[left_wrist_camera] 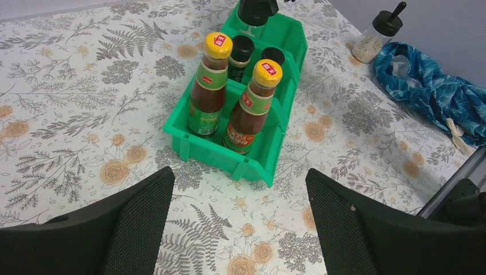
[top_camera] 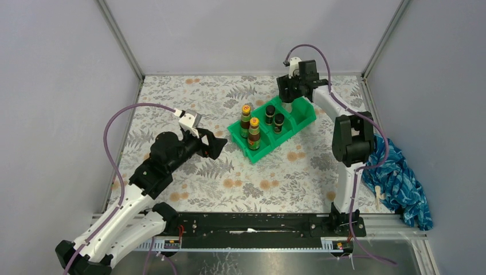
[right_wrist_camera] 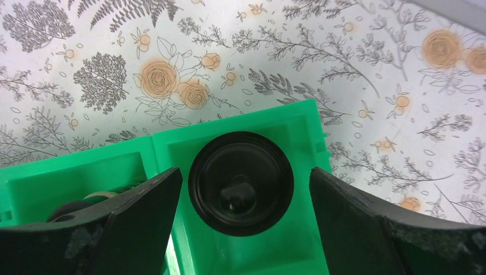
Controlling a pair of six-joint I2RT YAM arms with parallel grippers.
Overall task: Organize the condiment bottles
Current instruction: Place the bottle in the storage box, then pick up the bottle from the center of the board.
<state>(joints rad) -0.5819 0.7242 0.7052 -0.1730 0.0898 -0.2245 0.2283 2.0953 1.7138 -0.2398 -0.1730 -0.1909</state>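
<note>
Two brown bottles with yellow caps (left_wrist_camera: 209, 83) (left_wrist_camera: 252, 106) stand in the near compartment of the green bin (left_wrist_camera: 229, 154). Two dark black-capped jars (left_wrist_camera: 240, 54) (left_wrist_camera: 272, 57) stand in the middle compartment. A black-lidded jar (right_wrist_camera: 240, 183) stands in the end compartment. My right gripper (right_wrist_camera: 245, 172) hangs right above it, open, its fingers clear of the lid on both sides. In the top view this gripper (top_camera: 292, 91) hides that jar. Another clear black-lidded jar (left_wrist_camera: 378, 37) stands on the table by the cloth. My left gripper (left_wrist_camera: 239, 172) is open and empty, just short of the bin.
A crumpled blue cloth (top_camera: 398, 183) lies at the table's right edge, beside the right arm. The bin (top_camera: 272, 127) sits at an angle in the middle of the flowered tablecloth. Grey walls close in the back and both sides.
</note>
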